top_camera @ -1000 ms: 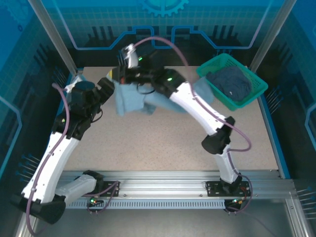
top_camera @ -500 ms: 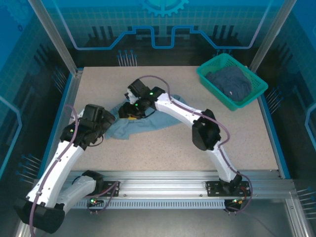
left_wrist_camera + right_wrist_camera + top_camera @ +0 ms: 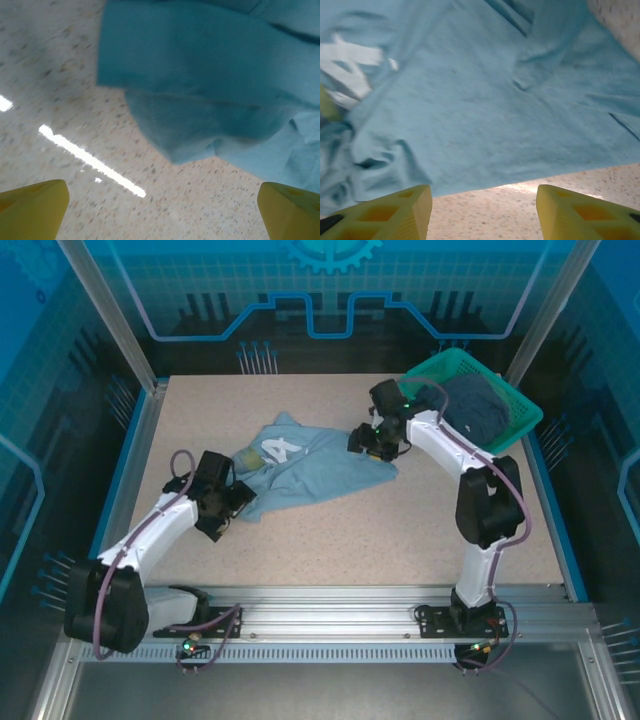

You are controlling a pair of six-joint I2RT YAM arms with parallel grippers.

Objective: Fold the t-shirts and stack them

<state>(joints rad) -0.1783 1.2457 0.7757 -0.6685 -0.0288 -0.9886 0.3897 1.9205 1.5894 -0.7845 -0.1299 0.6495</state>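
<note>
pale tee [image 3: 305,465] lies rumpled mid-table, print up, seemingly placed for flattening | left gripper [image 3: 238,502] wide, empty, by its near-left hem | right gripper [image 3: 368,440] parted, empty, over its right edge (dark tee [image 3: 478,405] waits in basket [image 3: 432,368], far-right corner)

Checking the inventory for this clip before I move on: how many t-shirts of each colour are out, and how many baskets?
pale blue t-shirt with white print: 1
dark slate-blue t-shirt: 1
teal-green mesh basket: 1
Total: 3
</note>
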